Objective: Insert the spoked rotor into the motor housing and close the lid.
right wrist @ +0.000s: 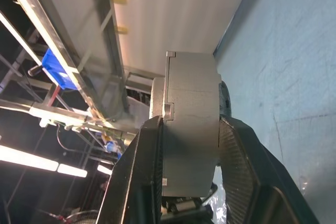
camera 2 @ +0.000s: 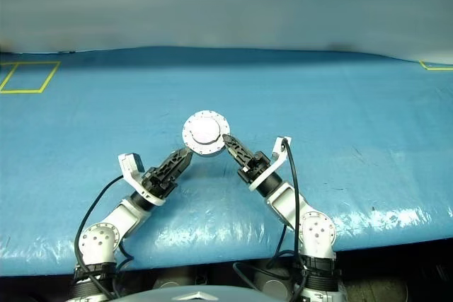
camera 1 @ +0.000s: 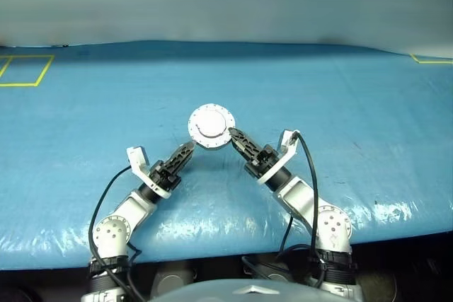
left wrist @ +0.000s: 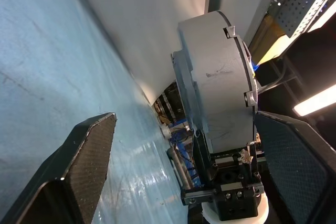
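The motor housing [right wrist: 191,98], a thick silver-grey puck, is held off the blue table between my two hands. Its upward face is the lid [camera 1: 211,125], ringed with small holes near the rim, with a central circle. My right gripper [camera 1: 233,134] is shut on the puck's right edge, with one finger on each flat face [right wrist: 191,121]. My left gripper [camera 1: 187,149] stands open just off the puck's lower left edge; its fingers [left wrist: 84,166] are spread wide on either side of the puck without touching it. The spoked rotor is hidden.
The table [camera 1: 368,104] is covered with a blue tarp; its front edge runs just before my elbows. A yellow taped rectangle [camera 1: 25,70] lies at the far left and a yellow corner mark [camera 1: 428,59] at the far right.
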Controlling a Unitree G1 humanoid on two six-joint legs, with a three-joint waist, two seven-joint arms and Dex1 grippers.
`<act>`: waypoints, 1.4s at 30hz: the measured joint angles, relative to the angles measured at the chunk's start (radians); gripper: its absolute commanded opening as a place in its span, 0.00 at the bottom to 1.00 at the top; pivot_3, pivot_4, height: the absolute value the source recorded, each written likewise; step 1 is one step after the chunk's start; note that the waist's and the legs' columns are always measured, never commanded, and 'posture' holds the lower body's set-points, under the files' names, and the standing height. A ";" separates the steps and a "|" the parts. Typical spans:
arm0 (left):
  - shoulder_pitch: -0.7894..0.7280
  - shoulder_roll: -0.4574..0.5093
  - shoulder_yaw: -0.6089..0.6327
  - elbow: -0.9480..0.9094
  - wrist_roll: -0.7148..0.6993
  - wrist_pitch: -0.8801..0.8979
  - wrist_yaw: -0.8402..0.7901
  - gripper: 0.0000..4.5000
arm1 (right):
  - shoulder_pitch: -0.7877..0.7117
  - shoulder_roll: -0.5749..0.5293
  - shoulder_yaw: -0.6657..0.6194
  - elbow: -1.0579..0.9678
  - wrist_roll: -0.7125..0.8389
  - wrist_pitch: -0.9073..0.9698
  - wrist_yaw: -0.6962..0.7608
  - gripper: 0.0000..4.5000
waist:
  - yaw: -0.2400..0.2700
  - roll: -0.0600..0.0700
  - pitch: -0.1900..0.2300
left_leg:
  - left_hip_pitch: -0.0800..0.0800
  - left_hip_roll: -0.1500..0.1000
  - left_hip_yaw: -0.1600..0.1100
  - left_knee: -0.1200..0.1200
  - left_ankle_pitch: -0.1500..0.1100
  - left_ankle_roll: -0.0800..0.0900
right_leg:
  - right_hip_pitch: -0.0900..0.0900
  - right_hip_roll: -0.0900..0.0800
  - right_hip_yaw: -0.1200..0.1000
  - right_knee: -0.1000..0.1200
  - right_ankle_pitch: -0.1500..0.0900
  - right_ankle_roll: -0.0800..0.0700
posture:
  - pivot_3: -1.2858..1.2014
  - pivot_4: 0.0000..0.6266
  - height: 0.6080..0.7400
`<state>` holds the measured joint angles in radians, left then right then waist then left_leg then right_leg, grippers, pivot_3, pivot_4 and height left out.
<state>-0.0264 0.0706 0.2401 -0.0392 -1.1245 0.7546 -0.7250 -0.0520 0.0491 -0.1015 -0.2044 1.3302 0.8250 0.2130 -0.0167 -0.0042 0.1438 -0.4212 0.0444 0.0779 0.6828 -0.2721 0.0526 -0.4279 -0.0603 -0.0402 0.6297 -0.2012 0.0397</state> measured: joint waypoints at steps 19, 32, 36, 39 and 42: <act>-0.094 -0.068 -0.020 0.075 -0.012 0.024 0.081 0.91 | 0.012 -0.003 0.019 0.000 -0.012 0.015 -0.032 0.26 | 0.004 0.000 0.000 | 0.000 -0.001 0.000 0.001 0.000 0.001 | 0.000 0.000 0.001 0.000 0.004 0.007 | 0.52 0.24 1.00; -0.109 -0.105 -0.016 0.095 0.007 0.031 0.158 0.59 | 0.019 -0.005 0.011 0.001 -0.019 0.013 -0.054 0.26 | 0.004 0.000 0.000 | 0.000 -0.001 0.000 0.001 0.000 0.000 | 0.000 0.000 0.001 0.000 0.004 0.007 | 0.52 0.24 1.00; -0.097 -0.104 -0.014 0.095 0.003 0.031 0.158 0.59 | 0.018 0.004 0.014 0.001 -0.026 0.011 -0.077 0.26 | 0.003 0.000 0.000 | 0.000 -0.001 0.000 0.001 0.000 0.001 | 0.000 0.001 0.001 0.000 0.004 0.007 | 0.52 0.24 1.00; -0.094 -0.106 -0.012 0.094 -0.001 0.031 0.176 0.59 | 0.018 0.007 0.023 -0.005 -0.055 -0.003 -0.081 0.34 | 0.003 0.000 0.000 | 0.000 -0.001 0.000 0.002 0.000 0.001 | 0.000 0.000 0.001 0.000 0.004 0.007 | 0.52 0.24 1.00; -0.093 -0.107 -0.010 0.075 -0.004 0.025 0.192 0.59 | 0.017 0.014 0.030 -0.011 -0.085 -0.019 -0.088 0.53 | 0.003 0.000 0.000 | 0.000 -0.001 0.000 0.002 0.000 0.000 | 0.000 0.000 0.001 0.000 0.004 0.007 | 0.52 0.24 1.00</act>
<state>-0.1191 -0.0363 0.2302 0.0355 -1.1284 0.7797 -0.5329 -0.0345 0.0635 -0.0718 -0.2151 1.2447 0.8056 0.1248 -0.0133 -0.0046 0.1436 -0.4217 0.0434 0.0781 0.6845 -0.2722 0.0531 -0.4276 -0.0598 -0.0388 0.6295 -0.1969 0.0465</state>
